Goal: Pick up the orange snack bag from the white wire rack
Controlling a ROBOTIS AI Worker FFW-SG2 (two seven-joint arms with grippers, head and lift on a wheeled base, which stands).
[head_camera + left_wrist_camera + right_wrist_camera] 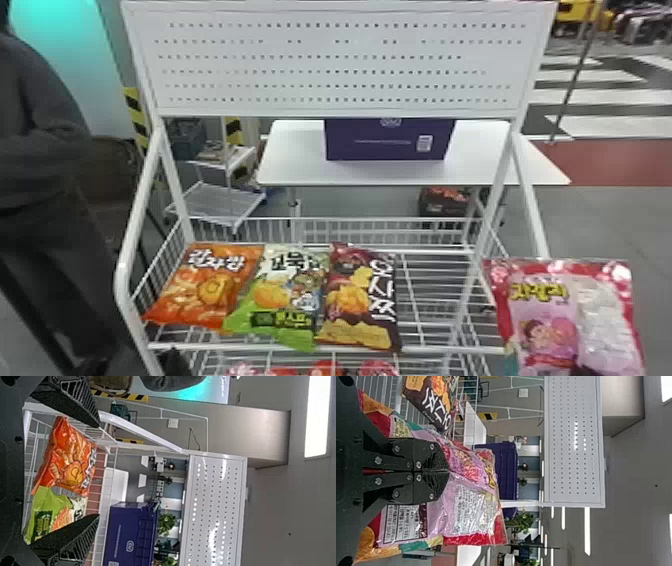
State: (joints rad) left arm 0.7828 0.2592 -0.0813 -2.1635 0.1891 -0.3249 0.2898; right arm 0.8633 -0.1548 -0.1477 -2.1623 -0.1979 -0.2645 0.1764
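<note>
The left gripper gapes, presumably for the orange snack bag by the rack's left edge. The right gripper clamps a pink bag, perhaps to free space.

On the upper shelf of the white wire rack, three bags are laid side by side: the orange snack bag at the left, a green bag in the middle, a dark maroon bag rightmost. Behind, a purple box is supported by a white table.
</note>
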